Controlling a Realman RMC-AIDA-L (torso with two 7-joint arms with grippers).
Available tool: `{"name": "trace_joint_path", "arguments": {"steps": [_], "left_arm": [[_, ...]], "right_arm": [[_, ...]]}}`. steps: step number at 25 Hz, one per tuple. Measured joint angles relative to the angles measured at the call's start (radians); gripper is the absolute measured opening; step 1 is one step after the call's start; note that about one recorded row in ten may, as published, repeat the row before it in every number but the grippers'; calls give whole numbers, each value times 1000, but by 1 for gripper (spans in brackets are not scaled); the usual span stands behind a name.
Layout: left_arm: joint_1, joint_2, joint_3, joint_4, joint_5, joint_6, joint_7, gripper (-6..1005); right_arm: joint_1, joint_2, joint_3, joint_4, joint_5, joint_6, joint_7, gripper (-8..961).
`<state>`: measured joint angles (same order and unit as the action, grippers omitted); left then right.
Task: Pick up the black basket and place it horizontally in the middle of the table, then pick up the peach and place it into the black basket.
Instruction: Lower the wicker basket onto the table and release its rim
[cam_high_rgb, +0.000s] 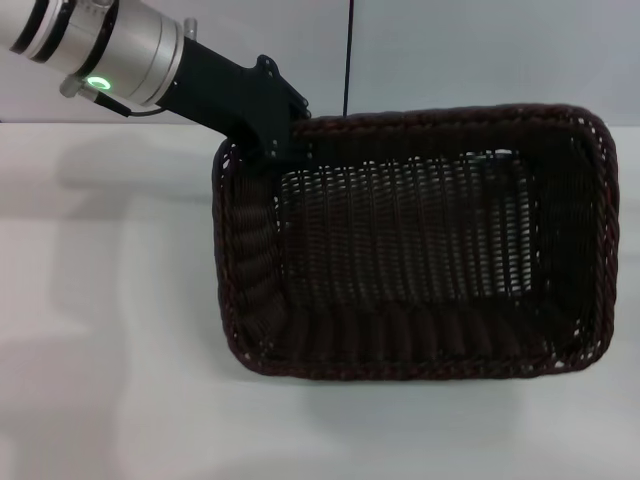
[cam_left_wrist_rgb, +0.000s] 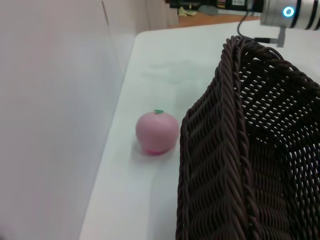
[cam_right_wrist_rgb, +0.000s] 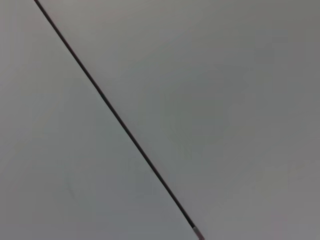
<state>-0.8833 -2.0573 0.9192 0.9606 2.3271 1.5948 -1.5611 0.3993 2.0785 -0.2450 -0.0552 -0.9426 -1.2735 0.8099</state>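
The black basket (cam_high_rgb: 410, 245) fills the middle and right of the head view, long side across, its open top facing me. My left gripper (cam_high_rgb: 272, 148) is at its far left corner, shut on the braided rim there. In the left wrist view the basket's woven wall (cam_left_wrist_rgb: 225, 170) is close up, and the pink peach (cam_left_wrist_rgb: 157, 132) sits on the white table (cam_left_wrist_rgb: 150, 200) just beside that wall, near the grey wall. The peach is hidden behind the basket in the head view. My right gripper is out of view.
The white table (cam_high_rgb: 100, 350) runs bare to the left and front of the basket. The pale wall (cam_high_rgb: 450, 50) stands right behind it, with a dark seam running down it. A silver arm segment (cam_left_wrist_rgb: 287, 12) shows beyond the basket's far end.
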Motion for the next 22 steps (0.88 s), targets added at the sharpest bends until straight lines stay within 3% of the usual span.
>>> {"name": "trace_joint_path", "arguments": {"steps": [9,22], "left_arm": [[44,5,-6,-5,-120,-23,77,176],[49,1,2,-8,-141,-42,111,176]], "right_arm": [[-2,-1,-1,0,-1,0,0,464],[-8,-2,2,3,1,1,0,464]]}}
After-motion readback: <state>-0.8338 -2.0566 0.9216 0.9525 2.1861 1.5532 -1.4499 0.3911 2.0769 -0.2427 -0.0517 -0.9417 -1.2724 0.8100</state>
